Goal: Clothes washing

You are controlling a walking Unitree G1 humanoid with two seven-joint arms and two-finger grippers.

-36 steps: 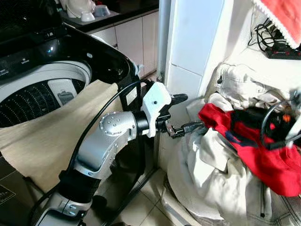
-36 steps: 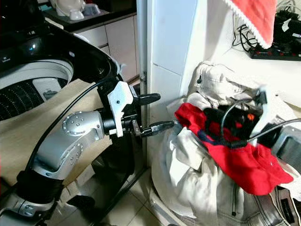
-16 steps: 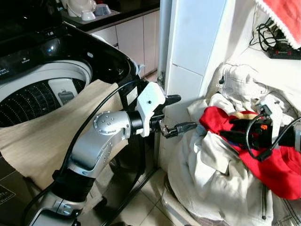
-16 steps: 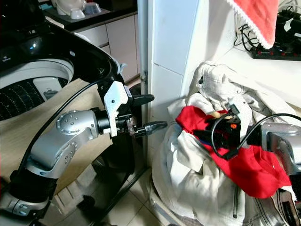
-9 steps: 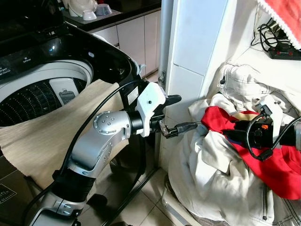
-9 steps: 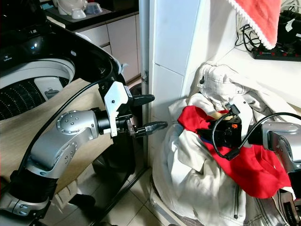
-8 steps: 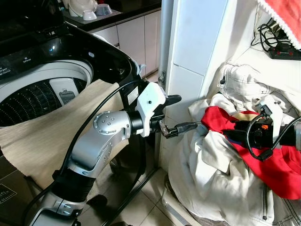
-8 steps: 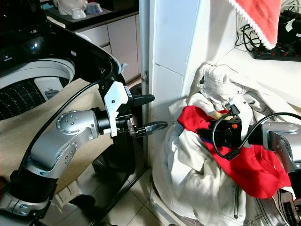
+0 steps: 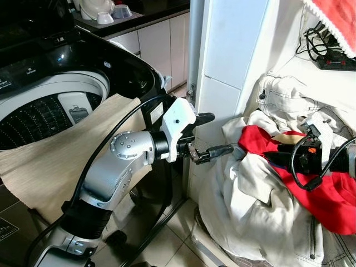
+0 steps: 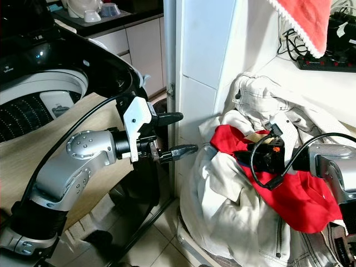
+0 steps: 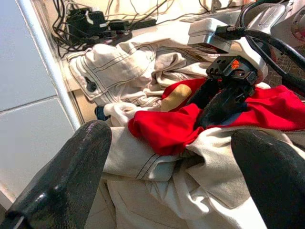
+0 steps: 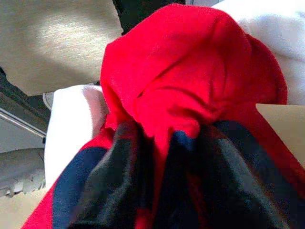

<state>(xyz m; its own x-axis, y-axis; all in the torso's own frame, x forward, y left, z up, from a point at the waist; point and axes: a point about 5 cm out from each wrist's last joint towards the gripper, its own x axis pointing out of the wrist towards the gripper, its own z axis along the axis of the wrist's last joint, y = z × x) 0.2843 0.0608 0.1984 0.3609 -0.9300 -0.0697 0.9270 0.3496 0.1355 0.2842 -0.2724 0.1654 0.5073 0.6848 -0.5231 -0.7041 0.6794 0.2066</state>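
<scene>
With the red garment (image 9: 322, 194) lying on top of the pile of pale clothes (image 9: 250, 211) against the white wall (image 9: 233, 50), the step in hand looks like lifting it free and carrying it to the open washing machine (image 9: 61, 94) on the robot's left. The right gripper (image 9: 273, 157) is buried in the red cloth; from its wrist view the black fingers (image 12: 119, 176) appear pinched on a fold with fabric bunched between them, though dark blue trim blurs into the fingers there, so how deep the hold goes is uncertain. The left gripper (image 9: 214, 133) hovers just beside the pile, fingers spread wide, holding nothing. A beige cloth (image 9: 61, 161) is draped over the machine's front rim. To do this well: raise the red piece straight up first, since the white jacket under it may be caught in the same pinch. The free left gripper could press down or take the trailing hem. Watch the cables (image 9: 320, 33) on the shelf above, and clear the machine's black edge before releasing.
</scene>
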